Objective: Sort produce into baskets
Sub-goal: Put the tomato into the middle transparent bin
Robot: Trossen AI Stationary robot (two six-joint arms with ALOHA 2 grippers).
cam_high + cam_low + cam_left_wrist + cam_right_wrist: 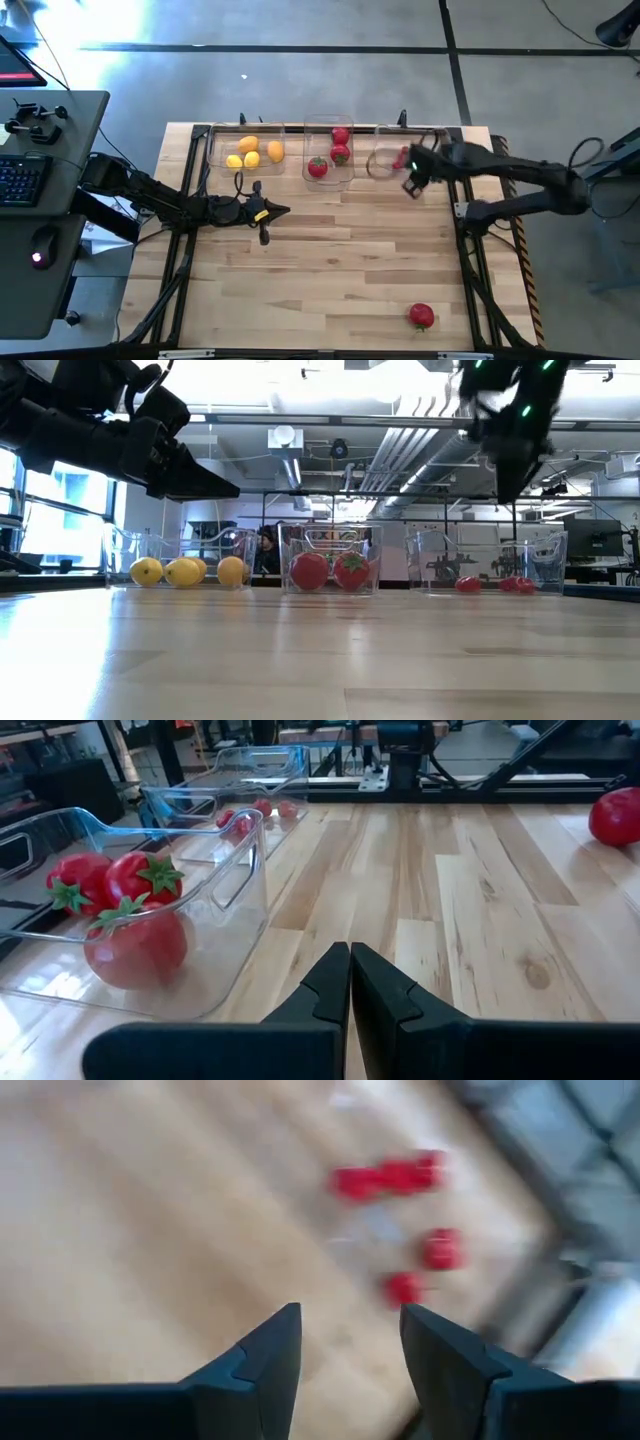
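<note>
The right end effector [411, 184], fingers apart and empty, hovered by the clear plastic berry bin [385, 160]; well in front of it lay a round red toy tomato [421, 316], probably light, stiff, slippery; grip its middle.

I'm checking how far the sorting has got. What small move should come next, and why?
Probably the right gripper, open above the right basket where the small red berries lie, should lift clear and head toward the lone red fruit on the table's near edge. It appears to be the only piece outside a basket; the left gripper waits shut mid-table.
</note>
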